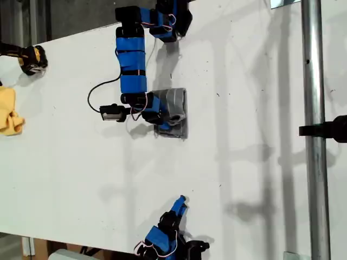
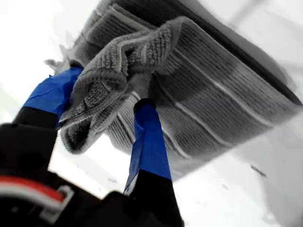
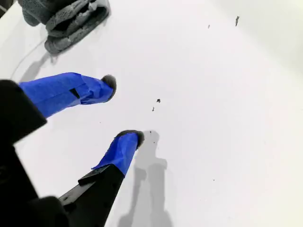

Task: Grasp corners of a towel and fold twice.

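Yellow cloth (image 1: pixel 10 112) idle at exterior view's left edge. Towel (image 1: pixel 174 112) mid-bench (image 1: pixel 244 162), already small folded stack. My first gripper (image 1: pixel 162 115) pinching bunched upper layer (image 2: pixel 109 80) — risk: fabric snags on lift, drags fold open, stack skews. My second gripper (image 3: pixel 120 111), near exterior view's bottom edge, jaws apart, empty — well clear of towel, no help steadying.

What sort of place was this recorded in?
Probably a lab or workshop bench: a plain white table, a metal pole at the exterior view's right, and my first gripper holding the towel.
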Available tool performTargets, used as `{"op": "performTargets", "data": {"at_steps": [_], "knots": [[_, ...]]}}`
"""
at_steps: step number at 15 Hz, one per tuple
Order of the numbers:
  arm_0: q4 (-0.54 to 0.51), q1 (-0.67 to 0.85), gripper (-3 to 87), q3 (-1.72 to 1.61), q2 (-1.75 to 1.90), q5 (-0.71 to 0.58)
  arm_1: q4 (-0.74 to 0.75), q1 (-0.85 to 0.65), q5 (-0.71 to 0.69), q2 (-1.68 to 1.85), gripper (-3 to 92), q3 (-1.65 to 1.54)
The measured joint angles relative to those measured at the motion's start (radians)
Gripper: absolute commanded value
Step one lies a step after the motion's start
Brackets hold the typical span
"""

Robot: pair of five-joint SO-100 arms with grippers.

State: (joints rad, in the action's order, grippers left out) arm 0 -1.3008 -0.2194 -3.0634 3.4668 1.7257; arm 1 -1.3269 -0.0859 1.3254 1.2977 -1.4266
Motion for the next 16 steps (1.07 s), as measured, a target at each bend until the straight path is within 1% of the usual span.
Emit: {"op": "performTargets", "data": {"at_steps": [2,3,4,5,7,8,9,10,11,12,13,14,15,16], "knots": [[-0.006,0.0,19.1,0.0,0.0,0.012,-0.11,0.026,0.0,0.16,21.1,-0.012],[-0.009,0.0,19.8,0.0,0.0,0.015,-0.138,0.052,0.0,0.281,12.0,-0.064],[-0.009,0.0,19.8,0.0,0.0,0.02,-0.141,0.074,0.006,0.417,6.0,-0.146],[-0.009,0.0,19.8,0.0,0.0,0.02,-0.127,0.074,0.026,0.569,4.6,-0.262],[-0.009,0.002,19.7,0.0,0.0,0.02,-0.046,0.054,0.064,0.971,2.6,-0.607],[-0.009,0.005,19.4,0.0,0.0,0.02,-0.038,0.034,0.087,1.221,2.1,-0.818],[-0.003,0.018,13.2,0.0,0.0,0.018,-0.051,0.018,0.114,1.509,2.1,-1.019],[0.012,0.032,12.0,-0.005,0.0,0.017,-0.097,0.028,0.147,1.789,2.3,-1.187],[0.026,0.043,12.0,-0.017,0.0,0.031,-0.1,0.035,0.17,1.917,3.1,-1.269],[0.028,0.055,8.4,-0.031,0.0,0.06,-0.109,0.037,0.193,1.939,4.6,-1.335],[0.021,0.066,7.9,-0.041,0.0,0.127,-0.114,0.032,0.232,1.988,8.4,-1.379],[0.008,0.083,9.3,-0.044,0.0,0.178,-0.115,0.025,0.261,1.991,11.6,-1.411],[0.006,0.084,15.8,-0.049,0.0,0.166,-0.115,0.041,0.273,1.99,11.6,-1.428],[0.006,0.074,15.8,-0.051,0.0,0.158,-0.115,0.038,0.276,1.994,11.6,-1.43]]}}
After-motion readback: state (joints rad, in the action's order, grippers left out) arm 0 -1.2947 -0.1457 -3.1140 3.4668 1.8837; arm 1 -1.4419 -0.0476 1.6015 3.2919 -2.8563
